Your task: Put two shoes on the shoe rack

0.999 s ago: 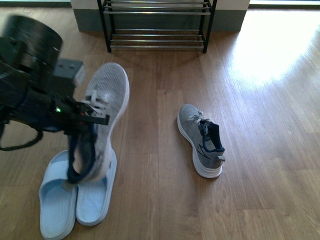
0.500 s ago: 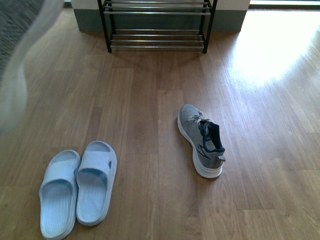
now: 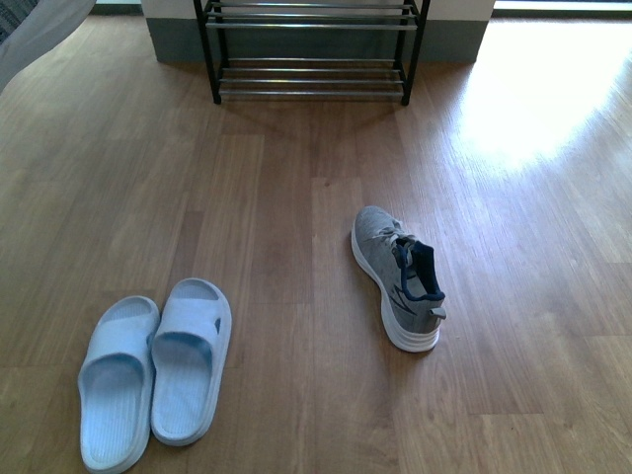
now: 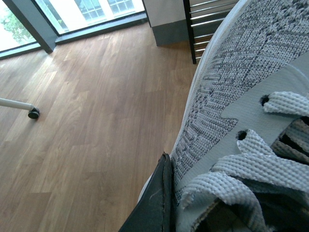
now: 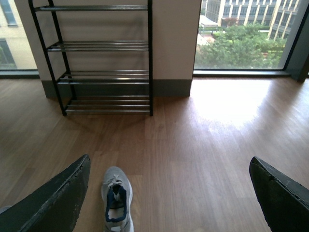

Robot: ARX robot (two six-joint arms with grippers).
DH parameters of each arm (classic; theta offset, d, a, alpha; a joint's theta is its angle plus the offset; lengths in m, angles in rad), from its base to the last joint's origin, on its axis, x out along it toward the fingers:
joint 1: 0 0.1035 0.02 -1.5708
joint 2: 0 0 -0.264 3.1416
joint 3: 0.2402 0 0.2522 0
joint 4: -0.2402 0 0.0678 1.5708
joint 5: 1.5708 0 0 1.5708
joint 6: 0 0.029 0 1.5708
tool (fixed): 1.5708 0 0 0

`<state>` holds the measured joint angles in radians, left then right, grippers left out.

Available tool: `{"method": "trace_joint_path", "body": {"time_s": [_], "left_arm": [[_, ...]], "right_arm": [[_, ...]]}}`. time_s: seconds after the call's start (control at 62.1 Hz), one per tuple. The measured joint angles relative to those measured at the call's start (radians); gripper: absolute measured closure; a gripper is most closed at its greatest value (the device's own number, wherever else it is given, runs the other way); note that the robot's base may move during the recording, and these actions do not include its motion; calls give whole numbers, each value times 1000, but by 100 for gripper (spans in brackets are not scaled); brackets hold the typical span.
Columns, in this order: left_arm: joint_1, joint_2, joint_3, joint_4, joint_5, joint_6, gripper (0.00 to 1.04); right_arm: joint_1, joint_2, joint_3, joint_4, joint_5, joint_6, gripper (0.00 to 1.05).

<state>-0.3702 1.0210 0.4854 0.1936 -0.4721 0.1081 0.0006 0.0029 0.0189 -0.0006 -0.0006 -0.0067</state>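
One grey sneaker [image 4: 241, 72] fills the left wrist view, laces toward the camera. My left gripper [image 4: 203, 217] is shut on it, and only one black finger [image 4: 154, 205] shows, against its side. In the front view a sliver of that sneaker [image 3: 30, 35] shows in the top left corner. The other grey sneaker [image 3: 400, 281] lies on the wooden floor, toe toward the shoe rack [image 3: 311, 49]. My right gripper [image 5: 169, 203] hangs open above the floor, with the floor sneaker [image 5: 116, 203] in view between its two fingers [image 5: 58, 203]. The rack [image 5: 104, 58] stands by the wall with bare chrome bars.
A pair of pale blue slides [image 3: 153, 380] lies side by side on the floor at the near left. A white leg with a caster wheel [image 4: 33, 113] stands on the floor near the windows. Sunlight glares on the floor at the right [image 3: 533, 89].
My left arm has lifted the grey sneaker up and to the left, out of the front view. Only a corner of it remains in sight. The slides it covered now show fully.
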Motion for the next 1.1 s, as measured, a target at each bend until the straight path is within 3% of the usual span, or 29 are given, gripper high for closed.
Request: {"method": "trace_joint_path", "body": {"time_s": [1.096], "left_arm": [[-4, 1, 0, 0, 1, 0, 103]], "right_arm": [[0, 0, 0, 0, 3, 0, 9]]}}
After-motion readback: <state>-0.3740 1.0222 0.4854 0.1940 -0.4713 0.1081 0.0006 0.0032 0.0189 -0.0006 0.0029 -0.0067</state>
